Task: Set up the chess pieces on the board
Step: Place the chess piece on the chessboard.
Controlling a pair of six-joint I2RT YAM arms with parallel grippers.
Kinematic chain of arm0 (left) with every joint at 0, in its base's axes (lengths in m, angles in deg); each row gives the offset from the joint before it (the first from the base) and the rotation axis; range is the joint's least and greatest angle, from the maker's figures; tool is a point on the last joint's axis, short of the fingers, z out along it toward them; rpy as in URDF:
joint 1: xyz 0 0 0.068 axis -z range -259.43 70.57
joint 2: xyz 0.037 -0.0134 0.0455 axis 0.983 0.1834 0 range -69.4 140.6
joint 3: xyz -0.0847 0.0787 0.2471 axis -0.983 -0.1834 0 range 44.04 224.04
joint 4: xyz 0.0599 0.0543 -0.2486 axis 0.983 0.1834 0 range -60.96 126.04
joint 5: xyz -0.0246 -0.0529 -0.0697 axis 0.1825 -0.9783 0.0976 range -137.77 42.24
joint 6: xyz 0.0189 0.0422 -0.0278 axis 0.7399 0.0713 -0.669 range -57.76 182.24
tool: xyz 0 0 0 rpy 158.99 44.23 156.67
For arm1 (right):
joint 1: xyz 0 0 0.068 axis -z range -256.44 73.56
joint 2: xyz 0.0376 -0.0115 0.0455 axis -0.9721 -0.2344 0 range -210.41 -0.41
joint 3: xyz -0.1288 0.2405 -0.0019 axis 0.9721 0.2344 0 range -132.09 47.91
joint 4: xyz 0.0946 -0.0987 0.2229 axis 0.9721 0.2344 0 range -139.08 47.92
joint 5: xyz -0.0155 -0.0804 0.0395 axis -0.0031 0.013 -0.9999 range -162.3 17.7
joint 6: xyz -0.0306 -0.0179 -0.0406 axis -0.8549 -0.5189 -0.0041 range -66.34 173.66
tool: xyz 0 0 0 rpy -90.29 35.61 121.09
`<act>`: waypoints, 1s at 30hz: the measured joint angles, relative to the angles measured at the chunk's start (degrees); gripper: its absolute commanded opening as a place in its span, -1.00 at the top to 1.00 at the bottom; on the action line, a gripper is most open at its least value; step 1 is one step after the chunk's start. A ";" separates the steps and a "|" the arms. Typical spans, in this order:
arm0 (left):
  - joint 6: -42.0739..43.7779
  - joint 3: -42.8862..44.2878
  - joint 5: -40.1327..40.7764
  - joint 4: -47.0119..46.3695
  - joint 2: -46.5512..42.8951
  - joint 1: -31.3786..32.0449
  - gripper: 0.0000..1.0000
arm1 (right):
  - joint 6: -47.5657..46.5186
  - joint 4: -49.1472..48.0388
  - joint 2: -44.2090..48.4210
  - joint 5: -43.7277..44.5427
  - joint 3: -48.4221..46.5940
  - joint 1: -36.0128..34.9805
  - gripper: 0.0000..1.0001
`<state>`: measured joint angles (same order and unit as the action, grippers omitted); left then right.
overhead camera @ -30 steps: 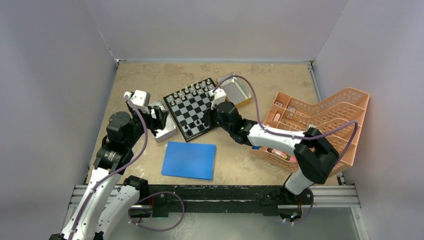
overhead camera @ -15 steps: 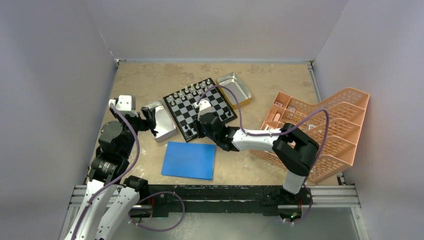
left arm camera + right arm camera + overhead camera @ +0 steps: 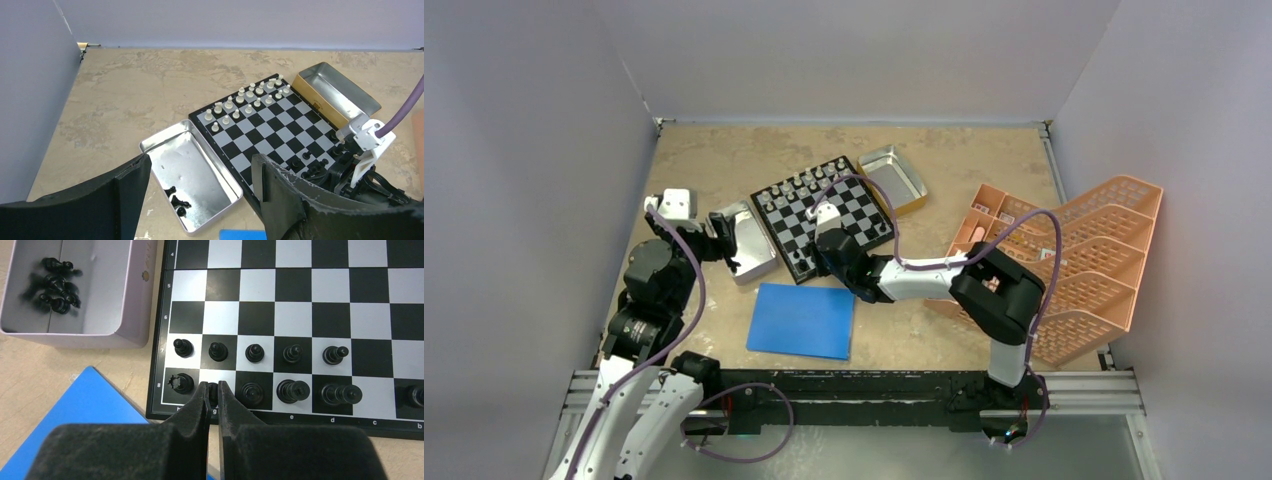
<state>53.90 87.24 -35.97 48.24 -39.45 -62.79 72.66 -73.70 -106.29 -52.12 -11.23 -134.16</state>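
While the right gripper (image 3: 213, 387) pinches a black piece (image 3: 213, 393) on the near row of the board (image 3: 260, 135), its fingers sit tight between two neighbours: a rook (image 3: 181, 383) at the corner and another black piece (image 3: 250, 391) on the other side. Five black pawns (image 3: 255, 352) stand one row ahead. White pieces (image 3: 240, 102) line the far two rows. A tin (image 3: 195, 165) touching the board's left edge holds a few loose black pieces (image 3: 176, 199); a second tin (image 3: 335, 92) lies at the far right corner, a blue sheet (image 3: 802, 320) just beside the near corner, an orange rack (image 3: 1084, 240) well to the right. The left gripper (image 3: 200, 165) hangs spread wide near the first tin. A second ago it was over that tin, and the right gripper was higher up over the board.
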 measured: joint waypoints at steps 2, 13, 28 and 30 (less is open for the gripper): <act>0.00 0.00 0.00 0.00 0.22 0.00 -0.47 | -0.24 -0.13 -0.66 0.24 -0.33 -0.04 0.93; 0.00 0.00 -0.24 0.00 1.05 0.00 -0.48 | -1.33 -0.09 -1.90 1.38 -1.81 -0.35 0.91; 0.00 0.00 -0.63 0.00 1.07 0.00 -0.47 | -2.16 1.73 -3.78 2.67 -3.23 -1.25 0.88; 0.00 0.00 -0.63 0.00 1.07 0.00 -0.47 | -2.21 2.01 -4.07 2.97 -3.72 -1.40 0.88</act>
<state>53.90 87.24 -36.61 48.24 -38.38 -62.79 70.46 -71.69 -110.36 -49.14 -14.94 -135.55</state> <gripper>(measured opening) 0.736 0.074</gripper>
